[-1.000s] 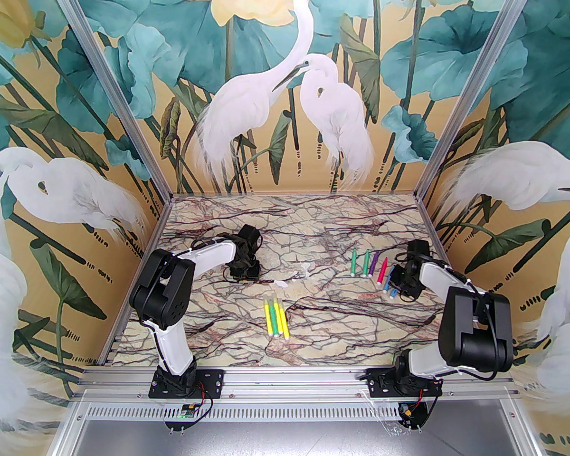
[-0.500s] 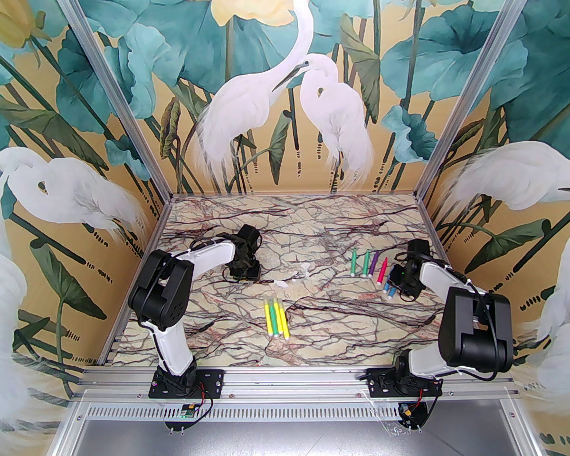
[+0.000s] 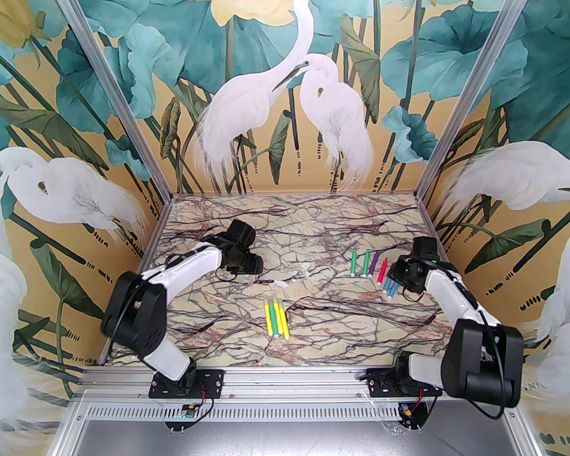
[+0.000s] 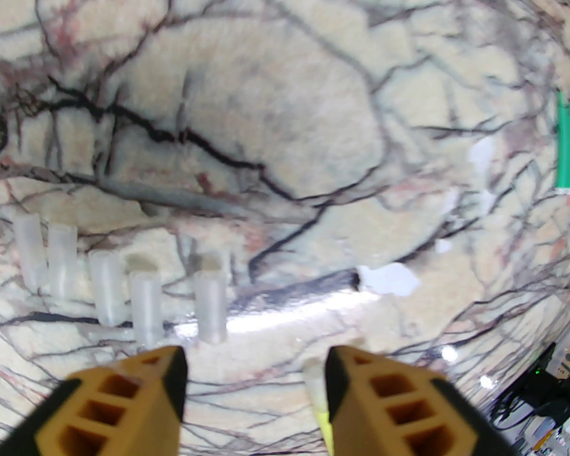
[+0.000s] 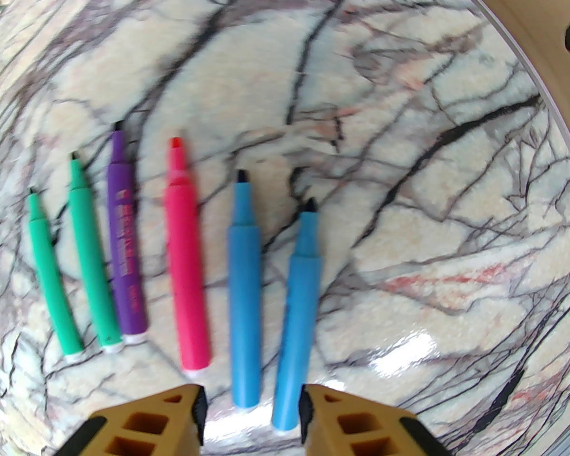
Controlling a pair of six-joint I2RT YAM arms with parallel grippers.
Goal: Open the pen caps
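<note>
Several clear pen caps [image 4: 107,295] lie in a row on the marble just ahead of my left gripper [image 4: 256,378], which is open with nothing between its fingers. A capped yellow pen [image 4: 320,409] pokes out beside its right finger. In the top view the left gripper [image 3: 248,263] hovers at the table's left middle, and four capped yellow and green pens [image 3: 275,318] lie in the centre. My right gripper [image 5: 251,409] is open above the tail ends of two blue pens [image 5: 244,297]. These lie uncapped in a row with a pink pen [image 5: 185,264], a purple pen [image 5: 126,250] and two green ones [image 5: 90,259].
Small white scraps [image 3: 281,283] lie on the marble table [image 3: 313,345] between the two grippers. The uncapped row [image 3: 373,271] sits close to the right arm [image 3: 449,297]. The enclosure's painted walls and metal posts [image 3: 460,112] bound the table on three sides.
Both grippers have opened wider. Both arms have swung back towards their bases, and the left wrist has turned. The blue pen now lies free beside the other blue one.
</note>
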